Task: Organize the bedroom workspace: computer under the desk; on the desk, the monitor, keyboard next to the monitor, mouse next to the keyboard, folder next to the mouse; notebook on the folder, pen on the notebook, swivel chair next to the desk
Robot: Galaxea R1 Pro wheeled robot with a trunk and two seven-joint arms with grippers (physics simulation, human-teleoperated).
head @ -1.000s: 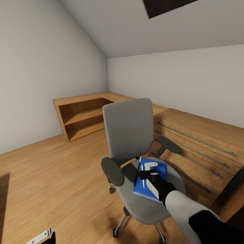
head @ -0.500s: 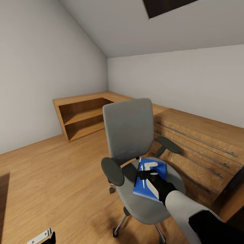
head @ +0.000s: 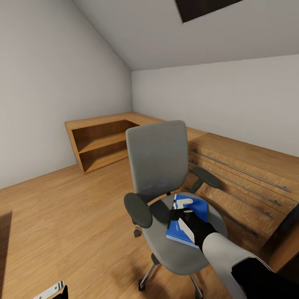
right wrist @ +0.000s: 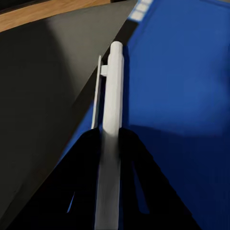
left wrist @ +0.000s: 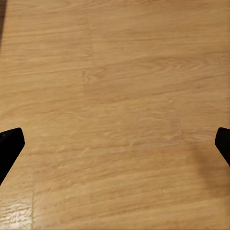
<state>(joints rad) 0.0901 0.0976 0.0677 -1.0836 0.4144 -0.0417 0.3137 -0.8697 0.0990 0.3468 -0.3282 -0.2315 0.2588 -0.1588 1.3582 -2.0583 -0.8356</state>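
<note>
Item: swivel chair [head: 166, 195], grey, facing me on the plank floor [left wrist: 115, 96], wooden dresser [head: 245, 182] close behind it. Item: folder [head: 195, 216], bright blue, lying flat on the seat toward the dresser side. Item: pen [right wrist: 109, 139], slim and white, running up between my right gripper's [head: 182, 216] fingers [right wrist: 143, 191], which are clamped on its barrel just above the folder's cover; it appears lifted clear, though I cannot be certain of the gap. Item: my left gripper [left wrist: 115, 143], fingertips [left wrist: 9, 148] spread wide with nothing between them, hanging low over bare floor. Desk, monitor, notebook: outside this entry. Handling note, my judgement: raise the pen straight and slowly, keep the clamp firm on so thin a barrel, and avoid dragging the folder's edge or nudging the castored chair.
</note>
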